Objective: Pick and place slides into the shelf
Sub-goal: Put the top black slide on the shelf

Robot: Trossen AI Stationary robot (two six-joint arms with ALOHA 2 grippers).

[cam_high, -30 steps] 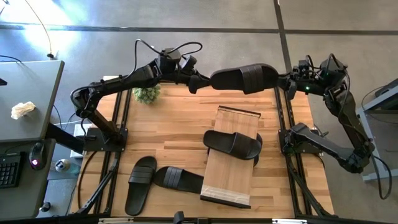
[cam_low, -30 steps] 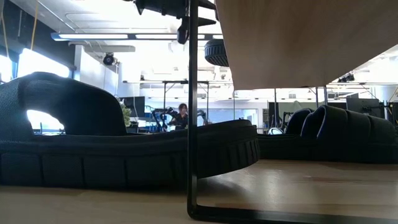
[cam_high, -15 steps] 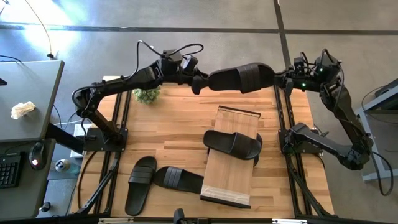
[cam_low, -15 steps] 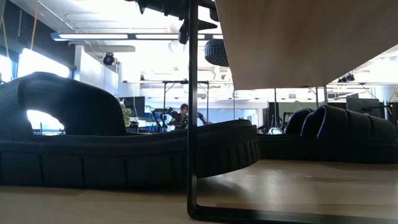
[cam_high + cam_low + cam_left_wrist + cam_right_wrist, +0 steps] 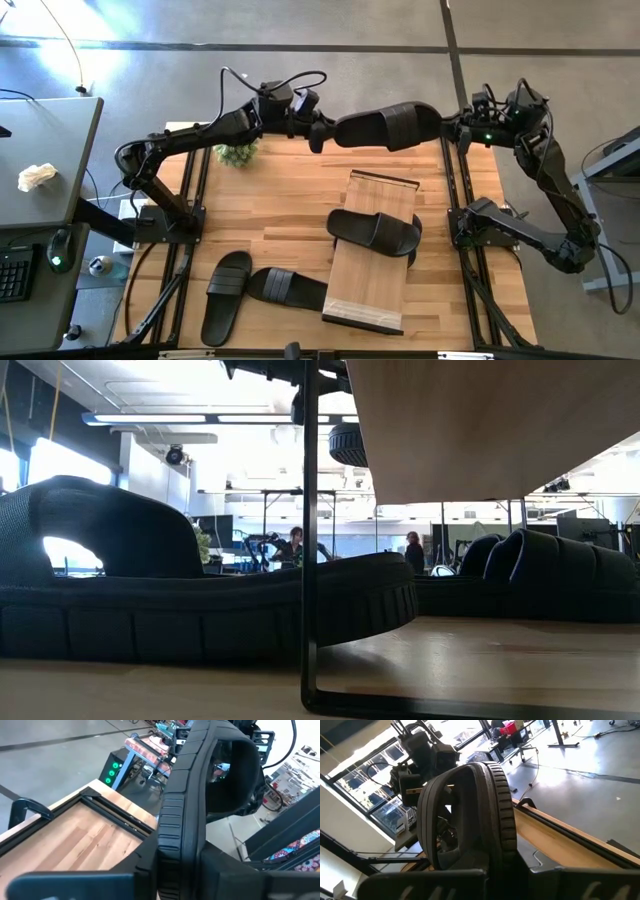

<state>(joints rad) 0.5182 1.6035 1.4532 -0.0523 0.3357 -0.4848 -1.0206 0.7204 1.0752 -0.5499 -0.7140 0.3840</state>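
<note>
Since a second ago the right arm has drawn slightly inward, and the left pincer (image 5: 322, 134) has closed onto one end of the raised slide (image 5: 388, 125), whose other end sits clamped in the shut right pincer (image 5: 452, 131). Held between both above the desk's (image 5: 270, 210) far edge, it hangs beyond the shelf (image 5: 372, 250), which carries another slide (image 5: 374, 232); two slides (image 5: 250, 291) lie on the desk beside it.

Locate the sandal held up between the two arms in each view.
High: sandal at top centre, above the table's far edge.
Low: not clearly in it.
Left wrist: edge-on, up the middle.
Right wrist: edge-on, centre.
Shared landmark: wooden table.
</note>
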